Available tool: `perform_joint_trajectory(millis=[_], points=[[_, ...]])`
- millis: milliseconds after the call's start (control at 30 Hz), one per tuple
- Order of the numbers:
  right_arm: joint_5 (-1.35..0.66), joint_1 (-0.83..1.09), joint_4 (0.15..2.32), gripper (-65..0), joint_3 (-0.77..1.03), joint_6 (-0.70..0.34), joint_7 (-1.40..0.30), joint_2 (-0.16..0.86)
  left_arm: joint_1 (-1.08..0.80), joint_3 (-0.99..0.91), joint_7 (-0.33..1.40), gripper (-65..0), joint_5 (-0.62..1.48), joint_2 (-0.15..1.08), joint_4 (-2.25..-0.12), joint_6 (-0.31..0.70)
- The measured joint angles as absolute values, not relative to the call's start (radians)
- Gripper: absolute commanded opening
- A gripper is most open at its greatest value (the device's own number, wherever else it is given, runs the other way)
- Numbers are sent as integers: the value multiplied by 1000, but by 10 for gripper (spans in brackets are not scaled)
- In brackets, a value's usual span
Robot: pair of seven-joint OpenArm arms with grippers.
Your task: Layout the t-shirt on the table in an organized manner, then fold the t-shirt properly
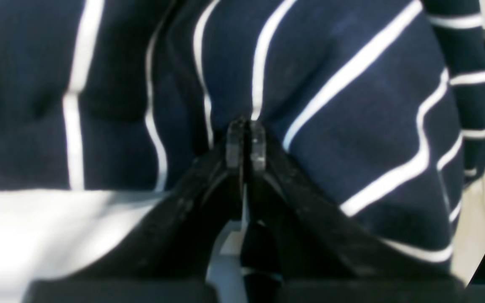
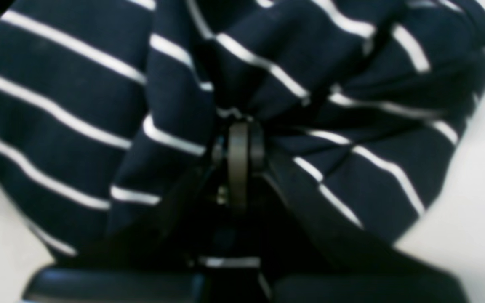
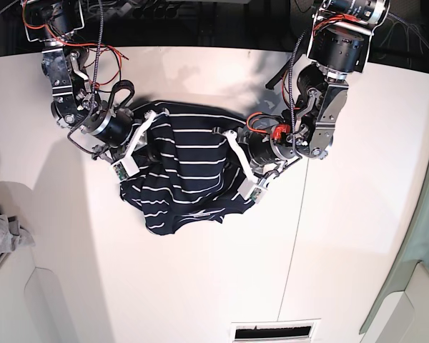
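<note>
**Base view: striped shirt bunched between two closed grippers**

Base view is where the whole layout is seen. The table [image 3: 200, 286], wide and white, fills the picture, and the t-shirt [image 3: 182, 179] is found crumpled at its far middle, hemmed between the two arms. A small grey cloth [image 3: 3, 236] is seen at the left edge, well apart from the shirt.

The left gripper [image 1: 246, 141] is shown pressed shut, its tips buried in a fold of striped fabric; the right gripper [image 2: 239, 145] is likewise clamped on a gathered bunch of cloth. Both are judged to be pinching the shirt.

The fabric is judged soft, light and limp: it will drape and slide on the smooth top, and it can be pushed only partly flat. Hold is best taken at seams, the shoulders or hem corners, so that it can be spread by pulling apart.

The pinched folds and blurred stripes are shown only by the wrist views; the shirt's outline and its place on the table are given only by the base view.
</note>
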State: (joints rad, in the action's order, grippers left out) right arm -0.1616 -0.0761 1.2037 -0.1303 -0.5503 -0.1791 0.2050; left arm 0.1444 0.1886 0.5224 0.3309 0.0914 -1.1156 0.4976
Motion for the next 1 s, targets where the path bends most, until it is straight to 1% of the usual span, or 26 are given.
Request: perform_joint_trajectory(millis=[100, 200, 433, 533, 633, 767, 867, 1000], points=[[-161, -72, 1212, -650, -130, -550, -188, 205, 141, 189, 528, -624, 329, 101, -1135, 502], [-160, -72, 1230, -650, -107, -555, -199, 204, 128, 189, 570, -624, 333, 119, -1193, 493], [-162, -72, 1301, -650, 17, -558, -214, 211, 80, 189, 640, -624, 377, 162, -1374, 486], [-215, -72, 1335, -650, 64, -558, -302, 222, 39, 186, 640, -624, 386, 176, -1414, 486], [-324, -58, 1380, -650, 92, -555, -411, 250, -52, 163, 655, -624, 390, 203, -1497, 485], [-465, 9, 1462, -650, 107, -551, -544, 281, -181, 121, 667, -624, 403, 274, -1673, 485], [-557, 101, 1536, -650, 107, -553, -616, 308, -309, 106, 665, -624, 412, 327, -1787, 483], [-658, 244, 1636, -650, 107, -556, -674, 364, -524, 98, 676, -624, 408, 363, -1864, 485]])
